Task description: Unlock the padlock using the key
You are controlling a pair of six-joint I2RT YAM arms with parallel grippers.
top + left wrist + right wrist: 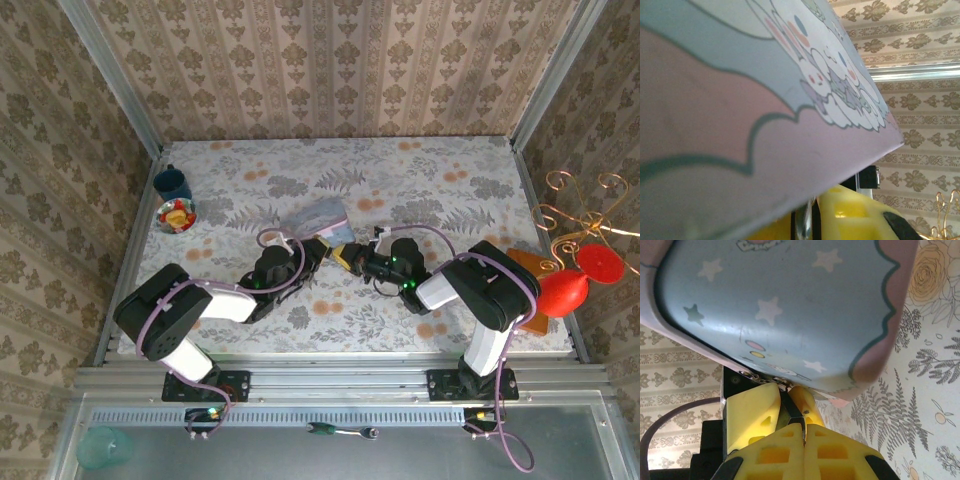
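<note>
A pastel blue-and-pink pouch [325, 214] lies mid-table, and both grippers meet at its near corner. My left gripper [322, 250] has its yellow fingers closed on a small dark and metallic piece, the padlock [788, 411], right under the pouch's edge [790, 150]. In the left wrist view a metal sliver [806, 225] shows between the left fingers [850, 215]. My right gripper [804, 432] is shut on a thin dark blade, the key [801, 422], whose tip points at the padlock. Whether the key is inside the lock is hidden.
A blue cup [172, 183] and a small bowl of fruit [177, 215] stand at the far left. At the right edge are a gold wire stand [580, 215], red objects [565, 292] and an orange board [530, 268]. Patterned walls close in three sides.
</note>
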